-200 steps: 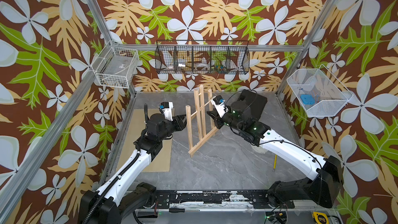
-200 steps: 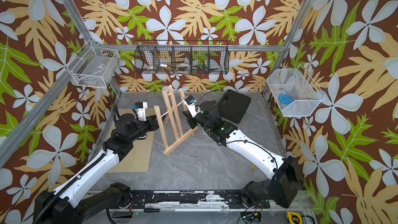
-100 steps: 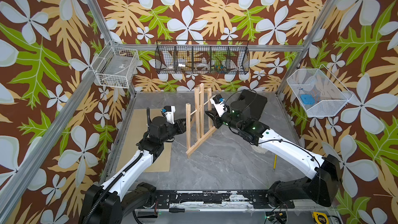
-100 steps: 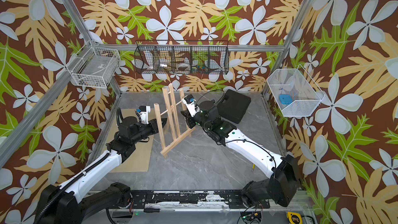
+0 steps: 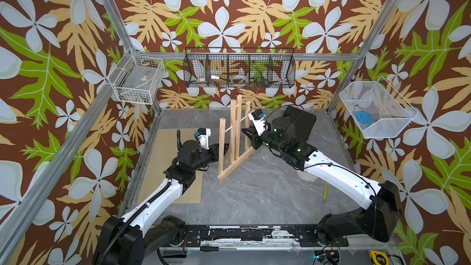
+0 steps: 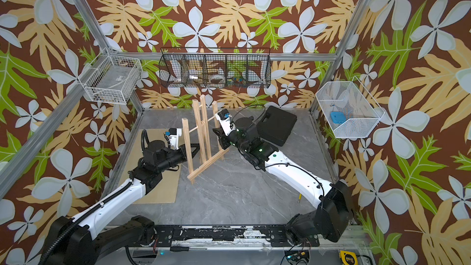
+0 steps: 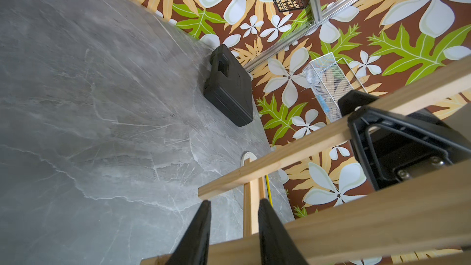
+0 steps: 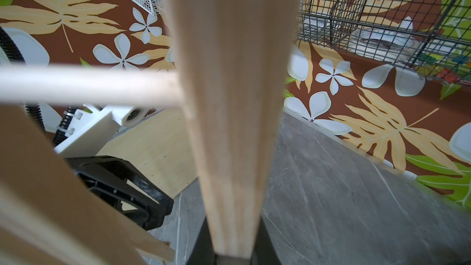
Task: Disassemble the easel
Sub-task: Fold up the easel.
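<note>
Right now, in both top views: easel point(image 5: 235, 133) upright just beside the board point(image 5: 155, 164), my left gripper point(image 5: 224, 147) at its board-side leg, right gripper point(image 5: 245, 131) on the leg away from the board | left wrist: fingers point(image 7: 196, 238) apart, laid against that leg | right wrist: right gripper point(image 8: 233, 251) clamped on an easel leg.

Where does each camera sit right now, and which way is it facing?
Both top views: high at the front, looking down on the easel and table; left arm, right arm show.
Left wrist: on the left gripper, facing the black case across the table; jaws show.
Right wrist: on the right gripper, facing the back wall; jaws clamp an easel slat.
All share the easel.
</note>
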Robot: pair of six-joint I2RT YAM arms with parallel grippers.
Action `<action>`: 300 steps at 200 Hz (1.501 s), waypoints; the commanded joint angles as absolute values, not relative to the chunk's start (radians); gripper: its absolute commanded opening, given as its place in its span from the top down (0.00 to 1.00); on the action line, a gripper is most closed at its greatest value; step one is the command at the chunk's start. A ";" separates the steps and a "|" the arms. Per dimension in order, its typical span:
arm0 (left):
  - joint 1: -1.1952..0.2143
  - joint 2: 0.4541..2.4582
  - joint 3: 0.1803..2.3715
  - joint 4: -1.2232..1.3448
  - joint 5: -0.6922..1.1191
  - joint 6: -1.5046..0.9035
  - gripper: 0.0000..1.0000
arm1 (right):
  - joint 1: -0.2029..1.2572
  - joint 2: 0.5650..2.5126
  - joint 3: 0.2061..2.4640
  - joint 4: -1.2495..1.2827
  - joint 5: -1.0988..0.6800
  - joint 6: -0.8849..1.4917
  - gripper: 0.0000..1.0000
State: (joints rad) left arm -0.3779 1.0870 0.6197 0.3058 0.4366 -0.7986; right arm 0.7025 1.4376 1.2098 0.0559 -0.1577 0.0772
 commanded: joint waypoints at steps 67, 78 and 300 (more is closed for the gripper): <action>-0.399 1.080 0.611 0.339 0.478 -0.806 0.66 | 0.704 1.459 1.242 0.123 -0.162 0.115 1.00; -0.404 1.081 0.612 0.340 0.482 -0.805 0.66 | 0.704 1.460 1.243 0.127 -0.163 0.119 1.00; -0.255 0.930 0.686 0.115 0.433 -0.554 0.33 | 0.685 1.423 1.287 -0.068 0.131 0.256 1.00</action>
State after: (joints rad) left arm -0.3313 0.9924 0.6777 0.2020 0.3981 -0.6533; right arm 0.7094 1.4288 1.2644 -0.0170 -0.0792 0.2176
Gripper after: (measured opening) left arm 0.665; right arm 0.132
